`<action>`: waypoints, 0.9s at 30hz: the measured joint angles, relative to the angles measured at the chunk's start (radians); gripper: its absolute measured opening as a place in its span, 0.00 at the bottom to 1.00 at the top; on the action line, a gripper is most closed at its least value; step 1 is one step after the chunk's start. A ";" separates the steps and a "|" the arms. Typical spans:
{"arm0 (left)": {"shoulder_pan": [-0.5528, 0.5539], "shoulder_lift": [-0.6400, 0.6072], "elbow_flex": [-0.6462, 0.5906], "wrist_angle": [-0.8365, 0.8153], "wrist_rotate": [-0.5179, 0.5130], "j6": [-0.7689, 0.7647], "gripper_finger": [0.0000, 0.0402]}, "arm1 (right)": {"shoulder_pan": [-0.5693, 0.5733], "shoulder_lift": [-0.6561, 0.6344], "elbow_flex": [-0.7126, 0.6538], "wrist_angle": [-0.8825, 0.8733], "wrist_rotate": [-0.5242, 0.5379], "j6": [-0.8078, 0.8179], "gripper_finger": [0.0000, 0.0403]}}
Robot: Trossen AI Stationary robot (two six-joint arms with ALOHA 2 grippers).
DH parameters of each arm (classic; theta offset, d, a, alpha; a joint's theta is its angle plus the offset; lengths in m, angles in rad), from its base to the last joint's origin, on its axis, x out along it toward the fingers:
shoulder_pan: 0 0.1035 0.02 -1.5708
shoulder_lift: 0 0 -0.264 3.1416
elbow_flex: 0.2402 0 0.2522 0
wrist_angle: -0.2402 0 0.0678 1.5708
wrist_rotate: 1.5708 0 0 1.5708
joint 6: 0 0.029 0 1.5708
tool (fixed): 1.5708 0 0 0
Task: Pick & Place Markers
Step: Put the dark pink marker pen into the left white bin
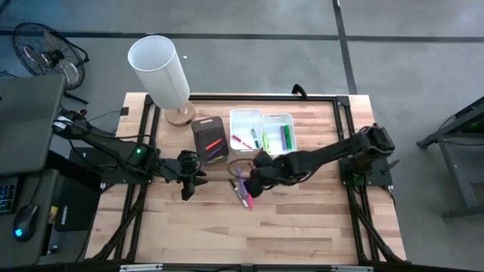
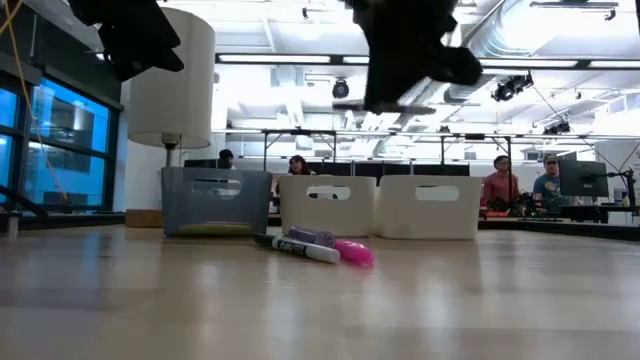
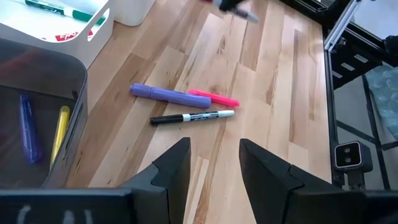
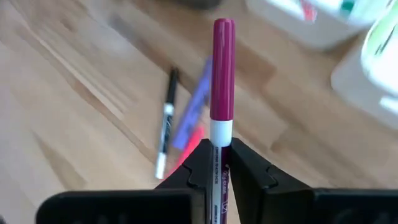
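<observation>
Right gripper [image 4: 219,163] clamps a magenta marker [image 4: 222,74] with a white barrel, cap pointing forward, held above the table [image 1: 302,227] over the loose markers. Three lie together on the wood: purple marker [image 3: 168,95], pink marker [image 3: 214,98], thin black-and-white marker [image 3: 193,116]. Left gripper [image 3: 214,165] hovers near the dark bin [image 1: 209,137], jaws apart, empty. More markers sit in the dark bin and both white bins [image 1: 262,131].
</observation>
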 joint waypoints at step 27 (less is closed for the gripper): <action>0.000 0.000 0.000 0.003 0.000 -0.008 0.34 | -0.453 -0.055 0.002 0.259 0.010 -0.342 0.11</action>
